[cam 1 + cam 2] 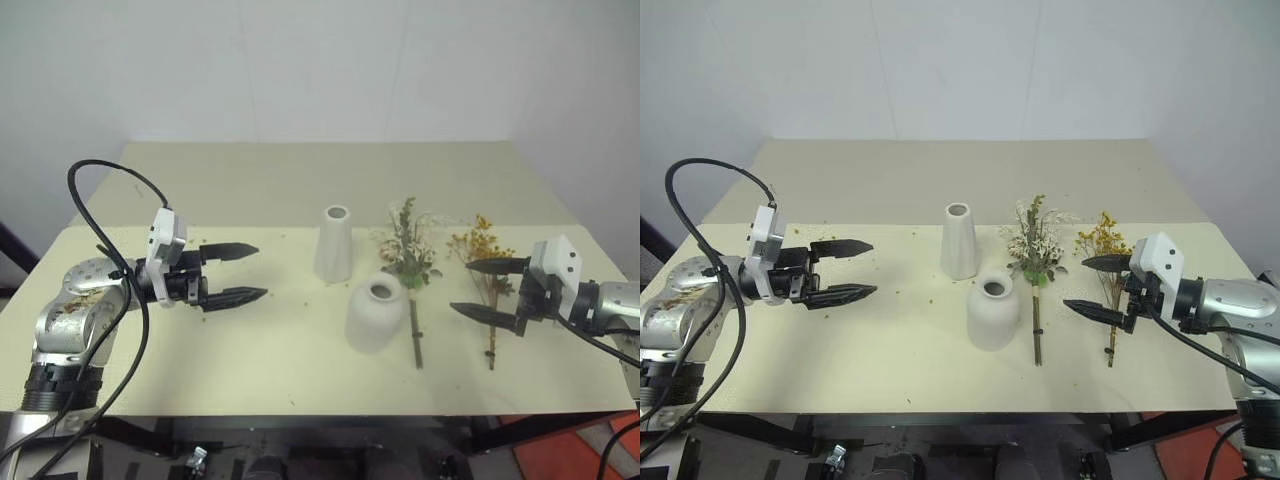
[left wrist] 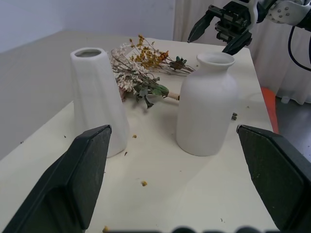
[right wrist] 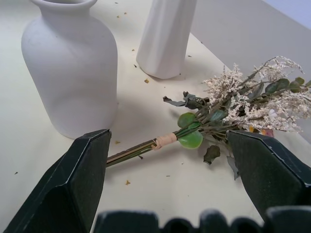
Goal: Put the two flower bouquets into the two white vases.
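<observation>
Centrally on the pale surface (image 1: 250, 200) stand the two white vases: the tall tapered vase (image 1: 334, 244) behind, and the squat rounded vase (image 1: 375, 313) just in front of it and slightly to the right, both upright and with nothing in them. Right of the vases the two bouquets lie flat, stems pointing toward the robot. The pink-and-white bouquet (image 1: 409, 250) lies just beside the squat vase, its stem running along that vase's right side. The yellow bouquet (image 1: 480, 245) lies further right, near it but apart. The right gripper (image 1: 482, 288) hovers over the yellow bouquet's stem, fingers spread wide and holding nothing. The left gripper (image 1: 235, 272) hangs well left of the vases, fingers spread, pointing toward them.
</observation>
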